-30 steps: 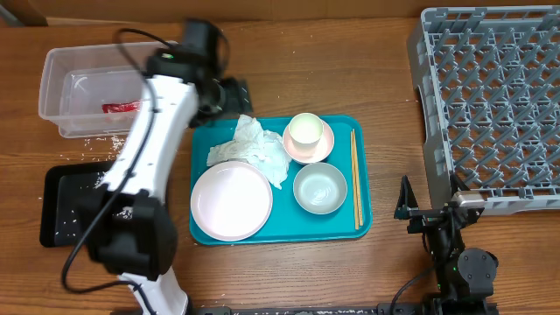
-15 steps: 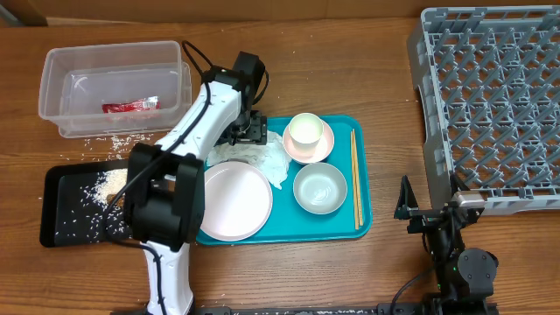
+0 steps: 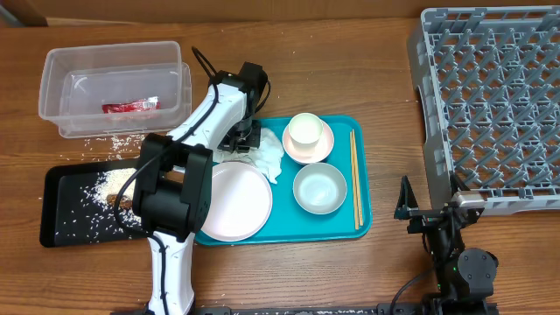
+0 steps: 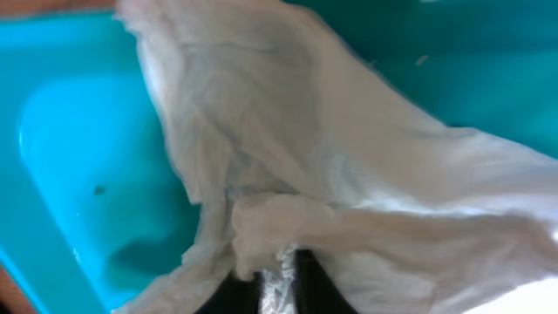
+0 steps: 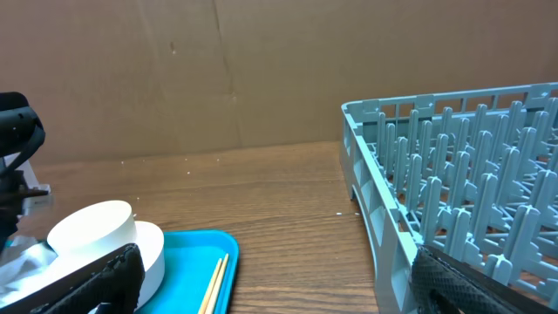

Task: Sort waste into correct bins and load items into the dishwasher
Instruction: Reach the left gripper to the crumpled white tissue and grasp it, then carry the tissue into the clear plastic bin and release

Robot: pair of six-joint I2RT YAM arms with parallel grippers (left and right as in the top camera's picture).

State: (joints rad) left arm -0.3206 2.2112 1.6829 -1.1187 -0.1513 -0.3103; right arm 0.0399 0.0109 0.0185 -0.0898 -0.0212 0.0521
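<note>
The left end effector (image 4: pixel 277 281) seems clamped on the napkin (image 4: pixel 314 166) on the teal tray (image 4: pixel 70 166); lift slowly, checking the fold holds.

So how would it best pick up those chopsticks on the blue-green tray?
Probably from straight above, near the middle of the chopsticks, with the jaws closing across their thin width. They lie flat and side by side along the right rim of the teal tray, with the pale bowl close on the other side, so a sideways approach has little room.
</note>
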